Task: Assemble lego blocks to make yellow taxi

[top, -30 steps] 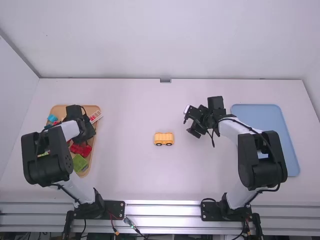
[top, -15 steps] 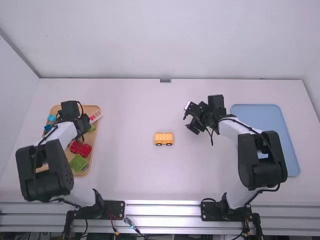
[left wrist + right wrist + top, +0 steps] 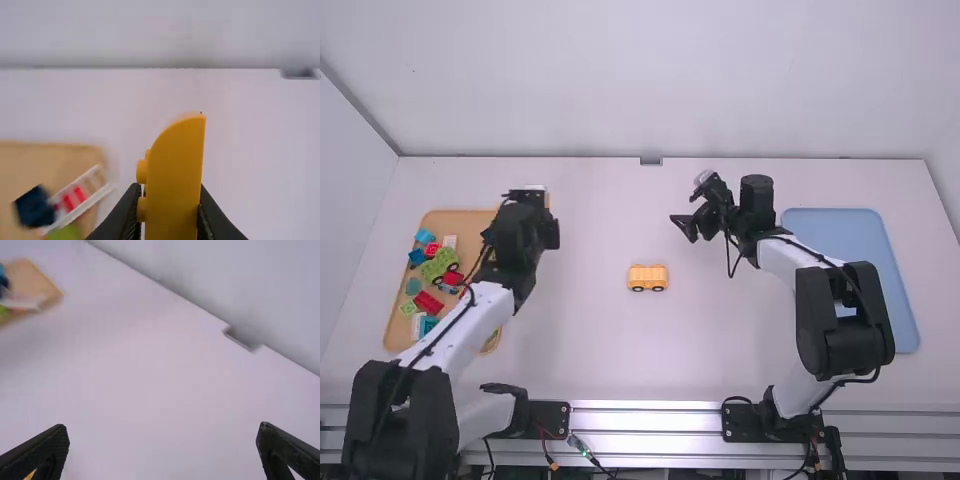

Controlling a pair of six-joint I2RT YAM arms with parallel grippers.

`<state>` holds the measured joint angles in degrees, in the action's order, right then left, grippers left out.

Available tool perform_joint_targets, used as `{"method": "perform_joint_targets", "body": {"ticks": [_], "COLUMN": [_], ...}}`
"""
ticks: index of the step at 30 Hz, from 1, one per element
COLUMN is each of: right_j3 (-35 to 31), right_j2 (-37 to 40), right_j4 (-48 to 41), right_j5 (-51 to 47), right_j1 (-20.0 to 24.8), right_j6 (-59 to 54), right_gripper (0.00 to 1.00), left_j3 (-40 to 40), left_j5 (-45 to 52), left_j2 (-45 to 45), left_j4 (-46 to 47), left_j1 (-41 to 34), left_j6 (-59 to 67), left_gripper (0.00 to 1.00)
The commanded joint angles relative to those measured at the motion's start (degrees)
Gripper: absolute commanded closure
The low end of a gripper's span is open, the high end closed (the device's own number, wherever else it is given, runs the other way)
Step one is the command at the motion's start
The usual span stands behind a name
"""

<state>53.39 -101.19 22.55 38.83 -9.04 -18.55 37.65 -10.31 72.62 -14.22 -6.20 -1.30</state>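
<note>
Clamping the curved block (image 3: 177, 175), the left pincer (image 3: 169, 212) grips it low, leaving its rounded end and studs free. It is yellow, probably light, hard plastic: stiff, a little slick, more apt to twist than crush, so its flat faces offer the surest hold. The right pincer (image 3: 163, 427) stands wide apart over the worktop (image 3: 650, 350). Near the worktop's middle, the yellow wheeled block (image 3: 648, 278) sits upright; it may roll, so steadying its long sides seems wise. Toward the left edge lies the tan tray (image 3: 465, 222).

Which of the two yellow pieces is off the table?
The curved-edged block, clamped in the left gripper; the wheeled piece stands on the table.
</note>
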Motion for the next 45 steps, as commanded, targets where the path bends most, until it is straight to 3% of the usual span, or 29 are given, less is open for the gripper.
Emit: {"method": "perform_joint_targets", "body": {"ticks": [1,5,10,16,24,27,36,43,45], "right_j3": [-0.2,-0.2,-0.2,-0.2,-0.9,-2.7,-5.5,-6.2,-6.1], "right_j2": [0.8,0.8,0.8,0.8,0.3,0.3,0.3,0.3,0.3], "right_j4": [3.0,8.1,9.5,13.3,19.1,25.2,29.8,30.2,30.2], "right_j5": [14.1,21.2,20.9,20.9,17.8,17.2,10.6,6.0,6.1], "right_j1": [0.0,-0.8,-4.8,-8.4,-8.6,-8.6,-9.9,-10.1,-10.2], "right_j6": [12.2,21.0,24.2,28.5,33.3,37.9,41.3,41.3,41.3], "right_gripper": [0.01,0.01,0.05,0.07,0.13,0.12,0.1,0.16,0.23], "left_j3": [-3.9,-8.6,-11.8,-11.8,-11.6,-9.9,-2.5,-0.5,-0.5], "left_j5": [0.7,10.2,21.2,21.9,29.4,30.1,28.7,28.9,28.9], "left_j2": [-0.9,-0.9,-0.9,3.5,16.2,19.0,21.4,21.4,21.4], "left_j4": [-5.5,-17.2,-26.1,-31.6,-50.4,-52.0,-45.2,-43.0,-43.3], "left_j1": [-4.8,-8.5,-8.8,-8.8,-8.8,-9.6,-13.2,-14.5,-15.2], "left_j6": [6.3,10.1,9.5,5.8,-1.2,-2.3,-2.3,-2.3,-2.4], "left_gripper": [0.98,0.98,0.98,0.98,0.98,0.98,0.98,0.98,0.98]}}
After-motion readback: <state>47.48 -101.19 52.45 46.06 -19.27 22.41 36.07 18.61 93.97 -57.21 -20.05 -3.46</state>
